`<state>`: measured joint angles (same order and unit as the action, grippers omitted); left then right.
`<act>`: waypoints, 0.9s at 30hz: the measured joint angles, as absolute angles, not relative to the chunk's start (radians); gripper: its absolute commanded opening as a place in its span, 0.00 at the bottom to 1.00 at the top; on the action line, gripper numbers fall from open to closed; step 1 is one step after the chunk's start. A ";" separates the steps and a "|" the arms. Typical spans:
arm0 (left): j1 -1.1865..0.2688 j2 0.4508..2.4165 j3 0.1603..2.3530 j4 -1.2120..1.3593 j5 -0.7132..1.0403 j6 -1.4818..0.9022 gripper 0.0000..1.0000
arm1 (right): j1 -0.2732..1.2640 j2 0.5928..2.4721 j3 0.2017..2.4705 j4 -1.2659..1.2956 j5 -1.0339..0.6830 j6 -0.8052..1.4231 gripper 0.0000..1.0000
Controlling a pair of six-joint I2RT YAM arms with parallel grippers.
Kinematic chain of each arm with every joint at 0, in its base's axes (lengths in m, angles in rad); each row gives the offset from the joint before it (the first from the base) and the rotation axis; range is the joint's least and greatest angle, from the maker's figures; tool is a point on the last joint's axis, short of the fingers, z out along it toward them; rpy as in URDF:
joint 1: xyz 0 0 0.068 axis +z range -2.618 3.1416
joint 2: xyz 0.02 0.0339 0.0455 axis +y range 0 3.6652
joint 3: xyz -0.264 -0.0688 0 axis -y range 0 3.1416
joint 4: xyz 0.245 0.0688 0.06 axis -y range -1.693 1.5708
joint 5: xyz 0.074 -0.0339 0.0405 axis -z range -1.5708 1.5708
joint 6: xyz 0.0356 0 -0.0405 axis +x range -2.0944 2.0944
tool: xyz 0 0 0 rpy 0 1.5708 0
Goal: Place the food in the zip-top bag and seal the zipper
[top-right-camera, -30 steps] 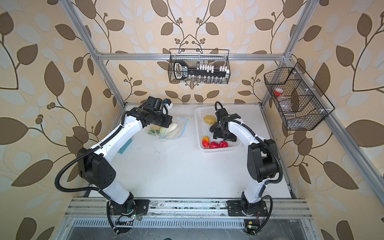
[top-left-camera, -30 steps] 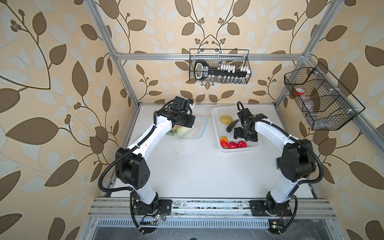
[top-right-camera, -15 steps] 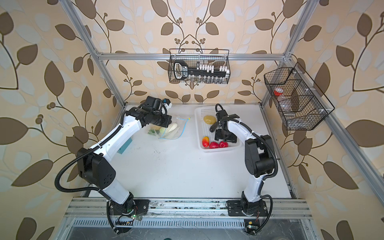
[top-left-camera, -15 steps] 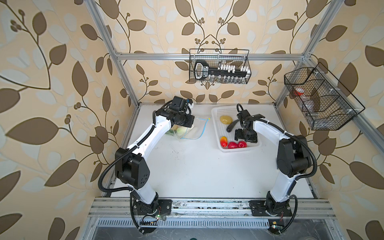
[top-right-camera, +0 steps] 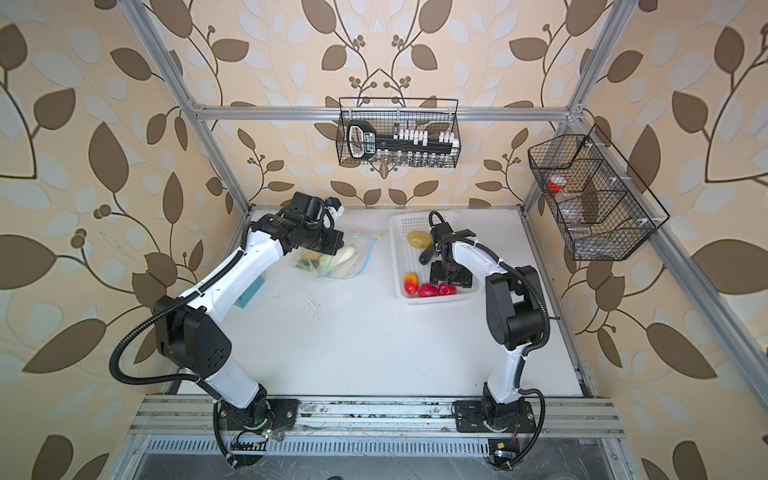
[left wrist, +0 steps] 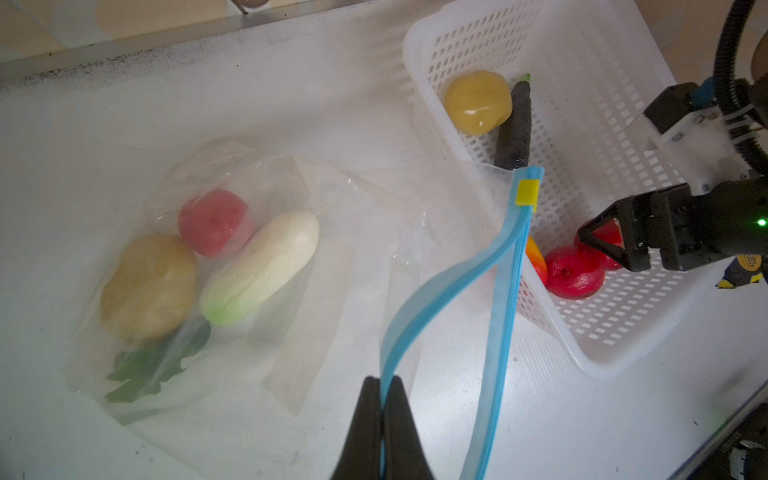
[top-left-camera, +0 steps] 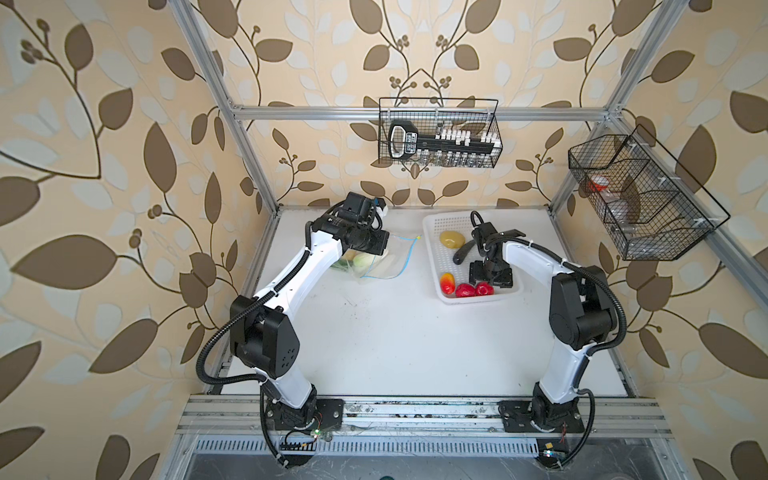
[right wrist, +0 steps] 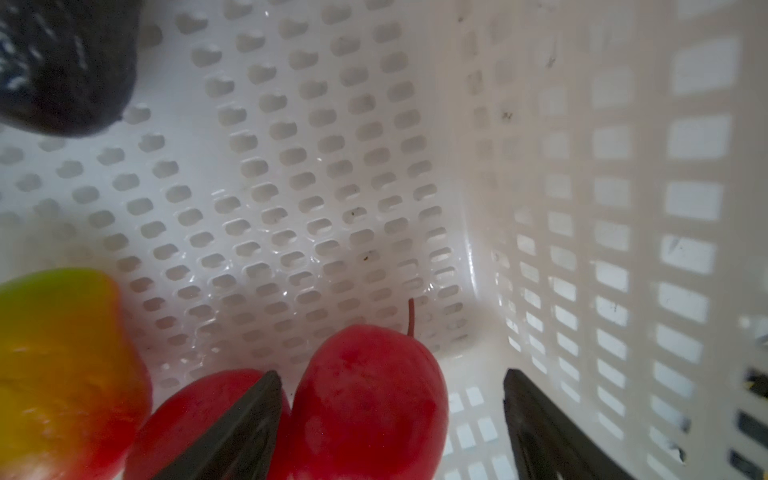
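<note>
Pinching arm (left): it reaches to the far left of the table. The left gripper (left wrist: 381, 380) has its jaws pressed together on one lip of the zipper (left wrist: 440, 286) and holds that lip bowed away from the other.
Right arm: it bends over the white perforated basket (left wrist: 590, 361), wrist pointing down. The right gripper (right wrist: 390, 374) has its jaws apart, straddling a stemmed red fruit (right wrist: 361, 399). One finger sits between that fruit and a second red fruit (right wrist: 195, 419); the other stands clear of it, beside the basket wall.
Zip-top bag (left wrist: 332, 232): lies on the table at far left, just left of the basket, its mouth open toward the basket.
Zipper axis: runs near to far, with the yellow end (left wrist: 527, 193) at the far end.
Bag contents: potato (left wrist: 147, 286), red tomato (left wrist: 214, 222), white-green radish (left wrist: 262, 270), green leaf (left wrist: 145, 365).
Basket contents: second potato (left wrist: 478, 102) and dark eggplant (left wrist: 513, 129) at the far end, the eggplant lying near-left to far-right; mango (right wrist: 58, 365) beside the red fruits at the near end.
Surface: white tabletop (top-left-camera: 395, 332), lightly scuffed.
Room: leaf-patterned wallpaper, aluminium frame, and a black wire basket (top-left-camera: 438, 133) on the far wall.
</note>
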<state>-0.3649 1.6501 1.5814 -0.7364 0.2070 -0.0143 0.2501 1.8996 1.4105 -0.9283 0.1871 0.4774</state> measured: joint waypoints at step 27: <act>-0.358 1.650 1.581 -0.736 0.212 -0.028 0.00 | 0.234 1.937 1.411 -0.915 0.156 0.467 0.62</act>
